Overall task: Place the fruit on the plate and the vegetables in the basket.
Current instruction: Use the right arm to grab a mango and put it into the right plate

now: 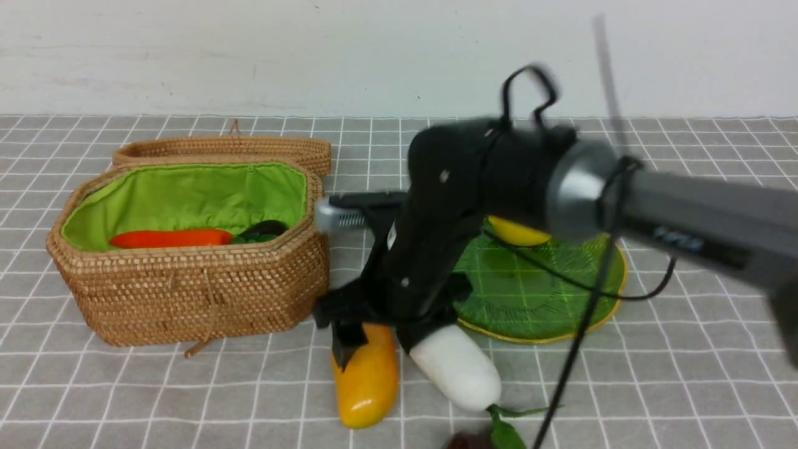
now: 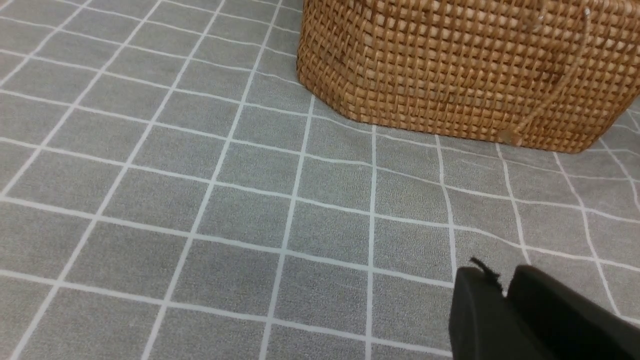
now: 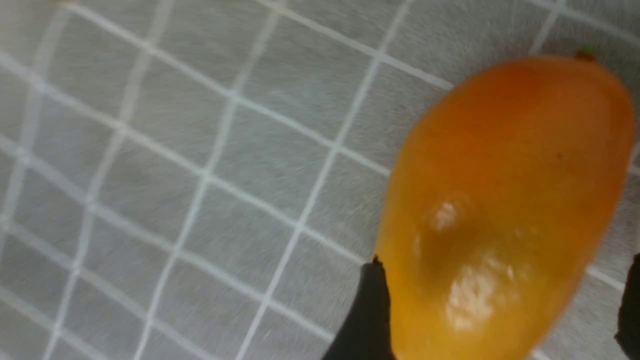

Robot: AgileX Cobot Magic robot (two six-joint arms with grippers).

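Plainly, the right claw (image 1: 374, 340) stands spread and empty astride the far end of the mango (image 1: 368, 386), which lies on the cloth (image 1: 187, 399) just beside the radish (image 1: 455, 374), its long axis running toward the robot, crosswise to the jaws; closing would pinch its narrow width.

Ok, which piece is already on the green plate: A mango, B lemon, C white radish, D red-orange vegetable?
B: the lemon sits on the plate's far side; mango and radish lie on the cloth, the red-orange vegetable in the basket.
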